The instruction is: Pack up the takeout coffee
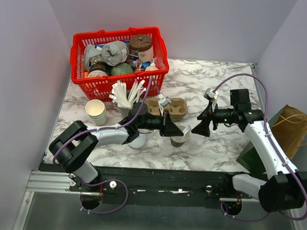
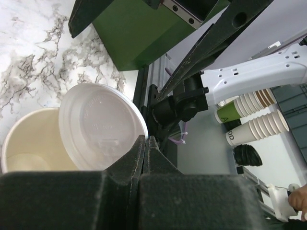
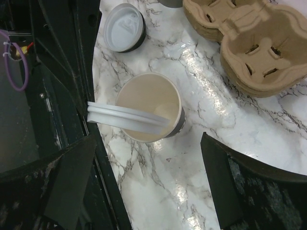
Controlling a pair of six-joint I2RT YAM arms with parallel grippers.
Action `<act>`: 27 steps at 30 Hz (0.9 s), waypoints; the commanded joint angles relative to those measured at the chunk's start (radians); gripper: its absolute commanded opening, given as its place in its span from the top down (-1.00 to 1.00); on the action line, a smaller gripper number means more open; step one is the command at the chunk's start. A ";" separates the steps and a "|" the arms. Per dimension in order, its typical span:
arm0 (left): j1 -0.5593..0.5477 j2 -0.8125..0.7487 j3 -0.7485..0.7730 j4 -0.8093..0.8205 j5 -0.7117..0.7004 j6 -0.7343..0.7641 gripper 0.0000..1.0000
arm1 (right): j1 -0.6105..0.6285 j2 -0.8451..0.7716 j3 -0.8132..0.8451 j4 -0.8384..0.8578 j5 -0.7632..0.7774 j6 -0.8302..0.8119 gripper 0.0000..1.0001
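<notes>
The paper cup (image 1: pixel 180 138) stands open on the marble table, cream within; it also shows in the left wrist view (image 2: pixel 29 143) and the right wrist view (image 3: pixel 160 98). My left gripper (image 1: pixel 176 129) is shut on the edge of its round white plastic lid (image 2: pixel 98 124), with fingertips (image 2: pixel 139 143) pinched together. The lid (image 3: pixel 127 119) is tilted across the cup's mouth and is not seated flat. My right gripper (image 1: pixel 200 127) is open and empty just right of the cup; in the right wrist view it (image 3: pixel 153 184) sits apart from the cup.
A loose white lid (image 3: pixel 124 26) lies near my left arm. Brown cup carriers (image 3: pixel 249 43) lie behind the cup. A red basket (image 1: pixel 80 41) of goods, a stack of paper cups (image 1: pixel 96 111) and a holder of stirrers (image 1: pixel 127 97) stand at the back left. A brown paper bag (image 1: pixel 257 154) stands right.
</notes>
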 commanded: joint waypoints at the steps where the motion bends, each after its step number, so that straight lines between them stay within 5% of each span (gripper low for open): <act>1: 0.004 0.025 0.034 0.080 0.013 -0.019 0.99 | -0.004 0.022 -0.020 0.027 -0.041 -0.014 -1.00; 21: 0.051 0.031 -0.029 0.080 -0.036 -0.064 0.85 | -0.004 0.106 -0.005 0.108 -0.033 0.060 -1.00; 27: 0.052 0.029 -0.041 0.079 -0.042 -0.062 0.67 | -0.002 0.111 -0.014 0.128 -0.033 0.079 -1.00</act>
